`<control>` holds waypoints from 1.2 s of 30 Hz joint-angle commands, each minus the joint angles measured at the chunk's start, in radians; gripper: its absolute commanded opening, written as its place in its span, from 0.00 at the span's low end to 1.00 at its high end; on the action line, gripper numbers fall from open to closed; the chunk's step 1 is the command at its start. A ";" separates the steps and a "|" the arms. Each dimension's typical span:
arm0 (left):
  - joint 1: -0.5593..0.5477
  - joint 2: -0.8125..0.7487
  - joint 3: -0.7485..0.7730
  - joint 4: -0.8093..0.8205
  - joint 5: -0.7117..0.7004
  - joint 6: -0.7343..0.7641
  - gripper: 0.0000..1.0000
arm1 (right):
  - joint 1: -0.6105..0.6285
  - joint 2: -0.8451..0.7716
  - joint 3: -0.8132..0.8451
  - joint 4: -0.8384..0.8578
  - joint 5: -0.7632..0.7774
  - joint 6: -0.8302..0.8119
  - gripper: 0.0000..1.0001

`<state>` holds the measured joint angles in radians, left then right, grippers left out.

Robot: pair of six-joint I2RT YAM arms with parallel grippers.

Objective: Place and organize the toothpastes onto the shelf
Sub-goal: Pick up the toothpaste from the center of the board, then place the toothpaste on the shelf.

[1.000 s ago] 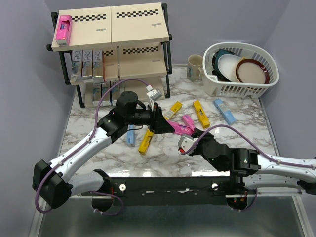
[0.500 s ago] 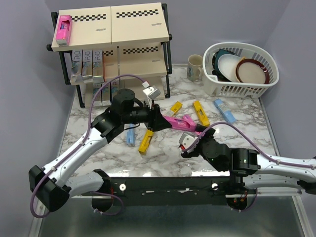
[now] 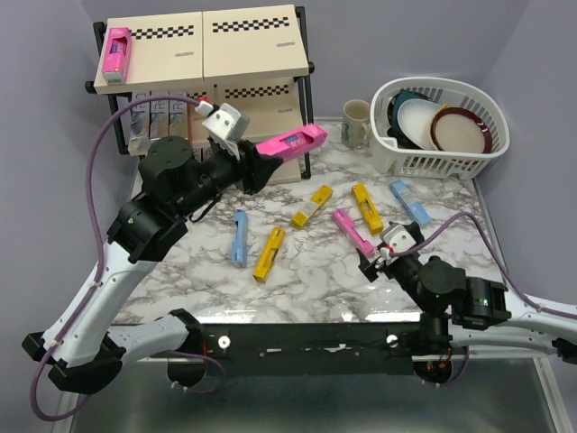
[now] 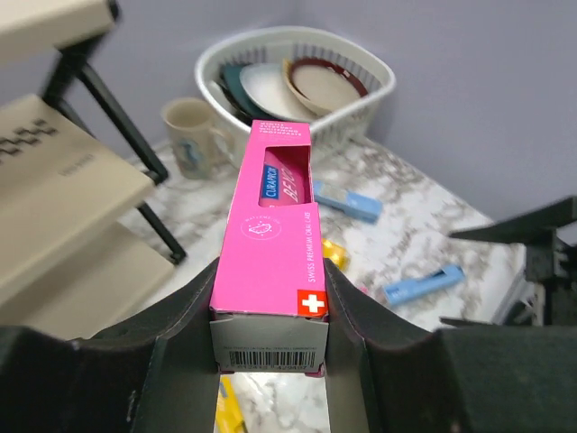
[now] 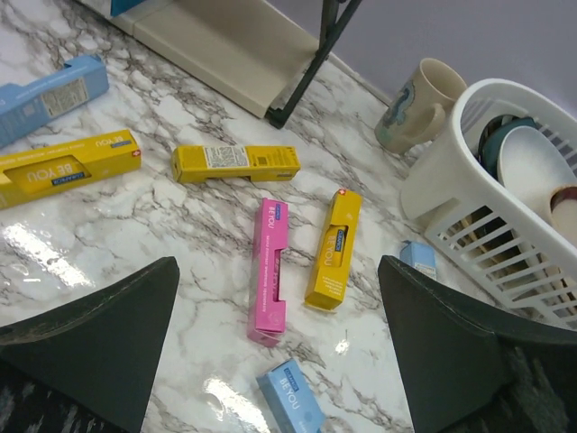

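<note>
Overhead, the left arm [image 3: 135, 234] reaches far and high, a pink toothpaste carton [image 3: 293, 142] raised before the shelf [image 3: 252, 36]. Its wrist view alone shows the jaws pinching the carton's barcode end. The right arm [image 3: 455, 296] crouches near the counter [image 3: 306, 280], jaws spread above a second pink carton [image 5: 269, 271].

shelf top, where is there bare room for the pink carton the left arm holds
Top board is bare from the pink carton lying at its left end across to its right edge. The middle tier is crowded on the left with upright cartons; its right half looks bare.
</note>
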<state>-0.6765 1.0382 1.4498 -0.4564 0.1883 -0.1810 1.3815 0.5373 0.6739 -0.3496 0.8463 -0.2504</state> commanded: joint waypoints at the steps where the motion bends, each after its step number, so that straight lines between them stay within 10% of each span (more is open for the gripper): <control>1: -0.003 0.069 0.168 -0.036 -0.268 0.095 0.31 | 0.005 -0.030 -0.004 0.008 0.062 0.108 1.00; 13: 0.253 0.246 0.495 -0.077 -0.412 0.160 0.31 | 0.005 -0.037 -0.036 -0.009 0.040 0.172 1.00; 23: 0.540 0.355 0.537 -0.031 -0.339 0.146 0.31 | 0.005 -0.008 -0.017 -0.066 -0.032 0.211 1.00; 36: 0.655 0.480 0.595 -0.028 -0.372 0.175 0.47 | 0.005 0.010 -0.014 -0.083 -0.081 0.220 1.00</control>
<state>-0.0448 1.5040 1.9949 -0.5114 -0.1749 -0.0265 1.3815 0.5293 0.6476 -0.4065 0.7902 -0.0517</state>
